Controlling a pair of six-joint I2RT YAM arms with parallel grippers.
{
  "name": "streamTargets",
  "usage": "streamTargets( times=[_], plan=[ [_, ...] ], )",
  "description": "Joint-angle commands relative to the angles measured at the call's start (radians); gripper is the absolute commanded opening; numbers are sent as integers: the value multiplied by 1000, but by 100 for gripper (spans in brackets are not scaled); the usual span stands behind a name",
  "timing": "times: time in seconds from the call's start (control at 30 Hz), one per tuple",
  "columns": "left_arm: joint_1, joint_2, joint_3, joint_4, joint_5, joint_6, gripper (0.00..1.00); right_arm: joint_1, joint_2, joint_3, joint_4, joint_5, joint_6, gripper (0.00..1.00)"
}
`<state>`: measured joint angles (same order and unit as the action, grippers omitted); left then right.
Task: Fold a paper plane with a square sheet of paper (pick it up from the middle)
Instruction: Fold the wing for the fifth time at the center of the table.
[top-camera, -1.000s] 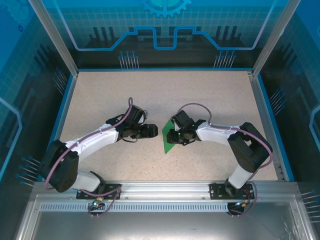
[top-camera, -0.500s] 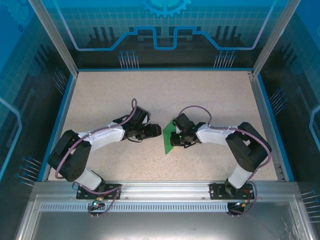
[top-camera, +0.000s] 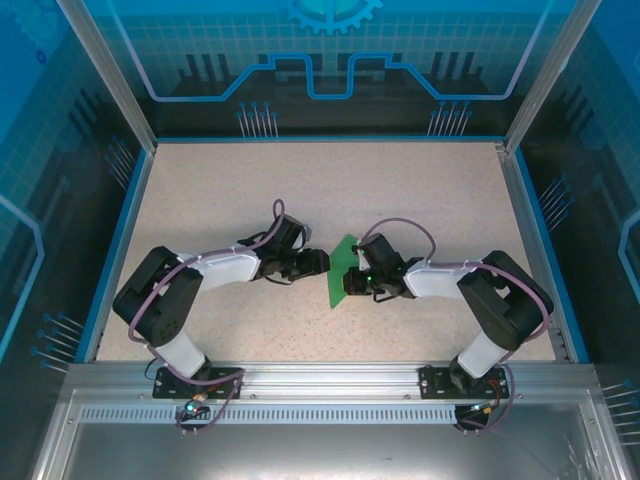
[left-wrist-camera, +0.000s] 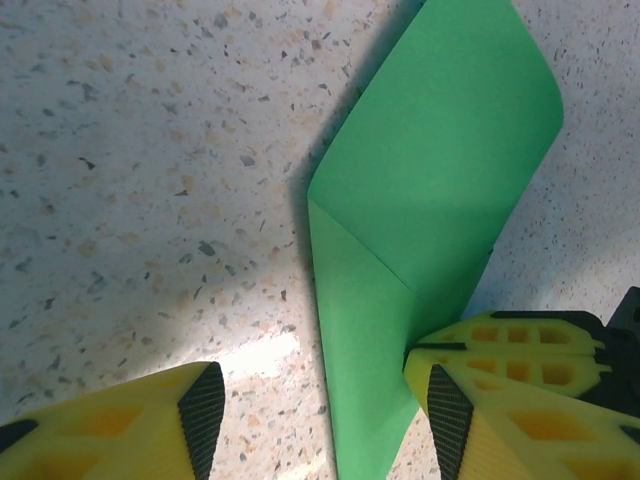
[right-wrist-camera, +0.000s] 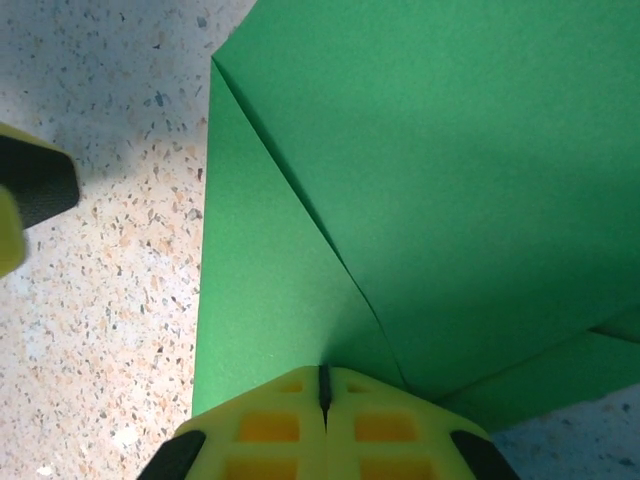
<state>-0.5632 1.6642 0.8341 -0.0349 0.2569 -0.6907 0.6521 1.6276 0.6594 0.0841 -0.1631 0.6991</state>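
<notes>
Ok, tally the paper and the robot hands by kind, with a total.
Green paper sheet: 1
Robot hands: 2, left hand and right hand
Total: 3

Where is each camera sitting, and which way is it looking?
Top: high behind the left arm and right arm, looking down on the table; left claw and right claw meet at the paper.
Left wrist: on the left arm, looking down at the paper; its open claw's fingers show.
Right wrist: on the right arm, close above the paper; its shut claw pinches it.
Shared: all three see the paper.
</notes>
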Motion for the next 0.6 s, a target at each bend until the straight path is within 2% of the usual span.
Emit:
streamTargets(
  times=[0.0,0.57],
  plan=[
    [-14,34,39,39,25,-17,59,-17,32,-61,-46,-11,-1,0],
    [-21,160,125,98,7,-12,56,-72,39,-142,27,-56,-19,0]
  ],
)
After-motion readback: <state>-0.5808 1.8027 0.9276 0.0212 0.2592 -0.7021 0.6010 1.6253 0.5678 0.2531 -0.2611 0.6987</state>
